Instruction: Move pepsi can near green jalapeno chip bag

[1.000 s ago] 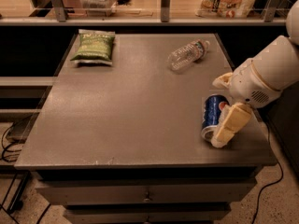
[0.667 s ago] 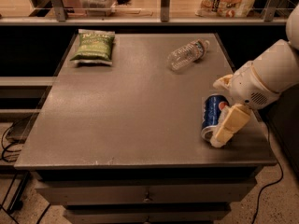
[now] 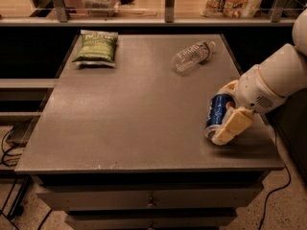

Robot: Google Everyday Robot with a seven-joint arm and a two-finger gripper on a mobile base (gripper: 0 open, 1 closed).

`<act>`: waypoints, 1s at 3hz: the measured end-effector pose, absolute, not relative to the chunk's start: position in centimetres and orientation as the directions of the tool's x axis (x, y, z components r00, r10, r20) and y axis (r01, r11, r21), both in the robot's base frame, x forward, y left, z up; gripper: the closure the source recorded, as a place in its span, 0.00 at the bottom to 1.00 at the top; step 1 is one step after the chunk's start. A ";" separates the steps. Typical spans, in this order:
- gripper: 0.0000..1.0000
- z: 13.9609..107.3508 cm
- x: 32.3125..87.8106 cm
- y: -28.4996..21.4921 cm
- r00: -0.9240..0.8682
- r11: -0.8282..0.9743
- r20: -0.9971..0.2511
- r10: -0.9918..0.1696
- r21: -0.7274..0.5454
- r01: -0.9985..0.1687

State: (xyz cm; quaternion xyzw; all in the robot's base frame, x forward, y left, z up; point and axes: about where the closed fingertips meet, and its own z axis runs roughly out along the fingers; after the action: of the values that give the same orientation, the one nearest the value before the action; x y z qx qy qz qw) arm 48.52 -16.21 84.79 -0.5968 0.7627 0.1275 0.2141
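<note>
Near front right corner of bench (image 3: 134, 123), hand (image 3: 220, 117) closing on pepsi can (image 3: 216, 109), fingers (image 3: 234, 124) either side, can tilted, seemingly being gripped for lifting clear; well apart at back left corner, green jalapeno chip bag (image 3: 96, 47) lying flat.

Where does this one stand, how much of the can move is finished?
Done: the claw is around the can at the near right of the table. In hand: the can sits tilted as the claw closes. Left: the whole carry to the chip bag at the far left corner; they are far apart.
</note>
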 end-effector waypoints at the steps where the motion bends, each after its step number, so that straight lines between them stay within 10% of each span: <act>1: 0.64 85.9 49.0 -15.4 -0.189 0.253 -0.492 -0.850 -0.067 -0.965; 3: 1.00 92.4 51.5 -10.1 -0.027 0.131 -0.561 -0.827 -0.146 -0.981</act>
State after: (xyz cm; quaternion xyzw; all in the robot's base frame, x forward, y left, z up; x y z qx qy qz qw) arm 51.47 -10.07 92.40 -0.6437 0.7022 0.1426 0.2688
